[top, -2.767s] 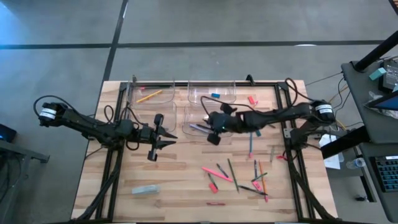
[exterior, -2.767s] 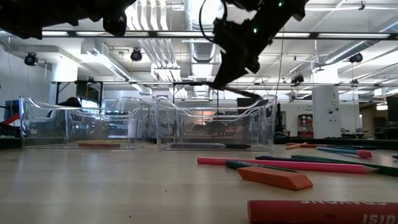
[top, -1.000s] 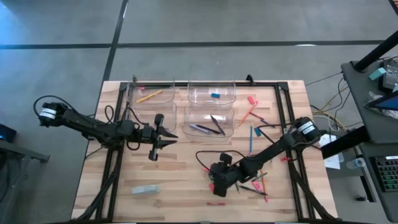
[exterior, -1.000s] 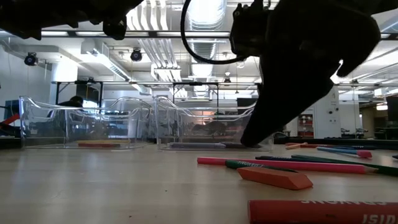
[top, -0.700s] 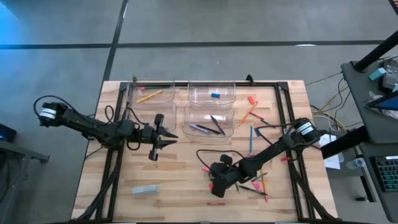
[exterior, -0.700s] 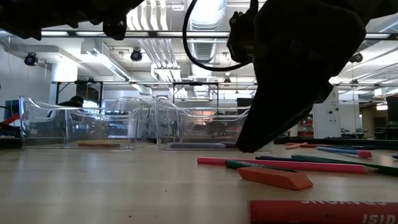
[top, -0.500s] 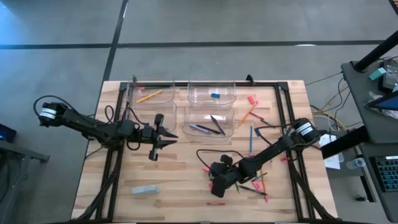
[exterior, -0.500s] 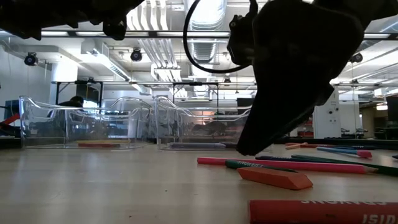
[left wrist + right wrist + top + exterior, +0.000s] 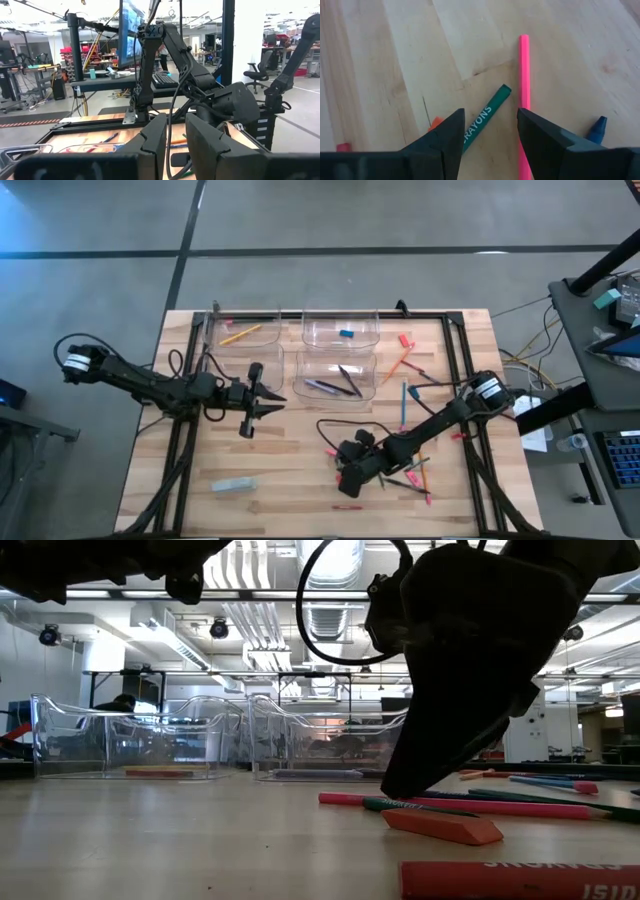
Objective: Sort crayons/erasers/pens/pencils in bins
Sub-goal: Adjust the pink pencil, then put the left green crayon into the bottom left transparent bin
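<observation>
Spanning a workshop floor, wooden table [image 9: 290,470]

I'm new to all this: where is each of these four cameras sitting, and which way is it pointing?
High view: overhead, straight down on the table; both arms show.
Low view: at table-top height, level across to the bins; the right gripper looms dark.
Left wrist view: on the left arm, past the left gripper toward the right arm.
Right wrist view: down between the right gripper's fingers at a green crayon.
Shared: the pink pencil shows in low and right wrist views.
</observation>
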`<state>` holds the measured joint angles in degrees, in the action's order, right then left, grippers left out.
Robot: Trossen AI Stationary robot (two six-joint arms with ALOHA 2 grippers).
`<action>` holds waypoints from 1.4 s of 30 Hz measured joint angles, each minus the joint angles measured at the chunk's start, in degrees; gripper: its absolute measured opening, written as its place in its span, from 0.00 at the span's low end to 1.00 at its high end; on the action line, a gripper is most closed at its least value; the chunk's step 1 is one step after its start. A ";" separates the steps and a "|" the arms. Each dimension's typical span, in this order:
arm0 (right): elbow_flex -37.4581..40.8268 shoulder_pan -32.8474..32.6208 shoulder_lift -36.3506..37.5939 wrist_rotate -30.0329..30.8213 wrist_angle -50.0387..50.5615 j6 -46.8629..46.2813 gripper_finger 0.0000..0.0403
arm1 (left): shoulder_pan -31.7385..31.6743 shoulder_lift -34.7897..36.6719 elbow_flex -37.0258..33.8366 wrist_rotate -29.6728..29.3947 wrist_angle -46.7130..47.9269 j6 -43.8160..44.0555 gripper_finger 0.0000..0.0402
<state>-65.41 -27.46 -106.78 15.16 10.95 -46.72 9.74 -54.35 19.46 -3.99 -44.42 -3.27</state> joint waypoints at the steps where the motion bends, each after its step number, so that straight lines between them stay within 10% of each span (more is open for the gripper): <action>1: -0.02 0.01 0.00 0.01 0.48 0.12 0.43 | 0.00 0.00 0.00 0.00 0.02 0.02 0.14; 28: -0.13 0.85 -1.86 0.26 -1.35 -0.07 0.42 | -0.01 0.00 -0.02 0.00 0.02 0.02 0.14; 42: -1.37 1.25 -1.89 0.23 5.49 4.97 0.19 | 0.00 0.00 -0.02 -0.16 0.00 0.00 0.14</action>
<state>-66.78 -26.22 -108.67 15.38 16.44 -41.75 9.74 -54.35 19.44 -4.15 -44.42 -3.27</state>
